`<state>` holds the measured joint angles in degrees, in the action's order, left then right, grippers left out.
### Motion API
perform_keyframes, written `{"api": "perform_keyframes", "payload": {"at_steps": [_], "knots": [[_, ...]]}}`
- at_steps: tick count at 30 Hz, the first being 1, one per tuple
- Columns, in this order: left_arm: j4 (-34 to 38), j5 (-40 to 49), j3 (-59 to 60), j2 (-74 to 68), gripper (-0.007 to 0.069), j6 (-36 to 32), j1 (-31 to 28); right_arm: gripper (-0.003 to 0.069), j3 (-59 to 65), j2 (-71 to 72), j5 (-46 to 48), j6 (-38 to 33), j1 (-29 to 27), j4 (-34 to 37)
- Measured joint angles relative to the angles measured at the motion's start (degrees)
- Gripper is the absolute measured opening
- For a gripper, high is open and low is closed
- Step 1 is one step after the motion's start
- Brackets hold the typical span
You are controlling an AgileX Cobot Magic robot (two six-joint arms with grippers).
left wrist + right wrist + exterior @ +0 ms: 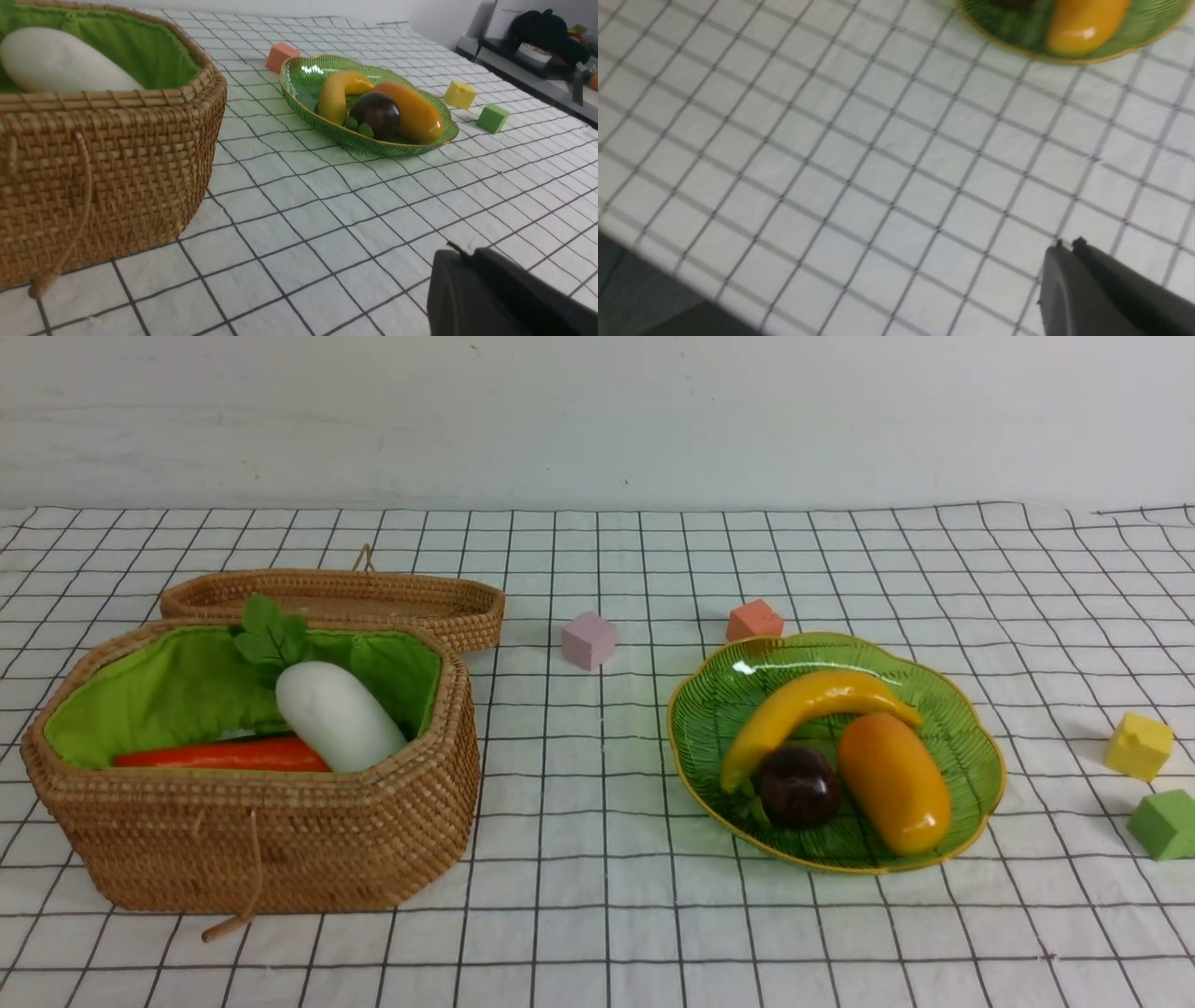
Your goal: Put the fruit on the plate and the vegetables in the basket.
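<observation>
Nearest to the camera on the left stands the basket (252, 840), and inside it the carrot (224, 755) lies beside the white radish (338, 714) — the flat lid (336, 602) rests just behind. Further right, the plate (962, 747) holds the banana (803, 709), the mangosteen (796, 786) and the mango (893, 782), all touching. Left gripper (460, 249) and right gripper (1066, 243) — both are pressed together and hold nothing.

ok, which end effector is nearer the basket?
Left. The left end effector sits shut just beside the basket; the right end effector is shut near the plate.
</observation>
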<state>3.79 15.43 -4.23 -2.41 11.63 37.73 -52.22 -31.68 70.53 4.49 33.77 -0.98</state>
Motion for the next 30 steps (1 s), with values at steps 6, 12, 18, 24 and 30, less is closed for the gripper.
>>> {"api": "perform_keyframes", "payload": {"at_steps": [6, 12, 18, 24, 30], "knots": [[0.0, 0.32, 0.0, 0.0, 0.0036, -0.02, 0.0, -0.0003, 18.84, 15.26, -24.58, -9.58, -16.34, 0.98], [0.0, 0.32, 0.0, 0.0, 0.004, -0.02, 0.0, -0.0003, 46.12, 28.33, -49.33, -10.36, -24.88, 10.8], [0.0, 0.37, 0.0, 0.0, 0.0043, -0.02, 0.0, -0.0003, 53.36, 32.12, -49.71, -10.49, -27.07, 12.32], [0.07, 1.0, 0.0, 0.0, 0.0047, -0.07, 0.0, -0.0003, 53.27, 32.12, -49.11, -10.26, -27.12, 12.31], [0.07, 1.24, 0.04, 0.0, 0.0052, -0.07, 0.0, -0.0003, 53.27, 32.17, -49.0, -10.22, -27.12, 12.36]]}}
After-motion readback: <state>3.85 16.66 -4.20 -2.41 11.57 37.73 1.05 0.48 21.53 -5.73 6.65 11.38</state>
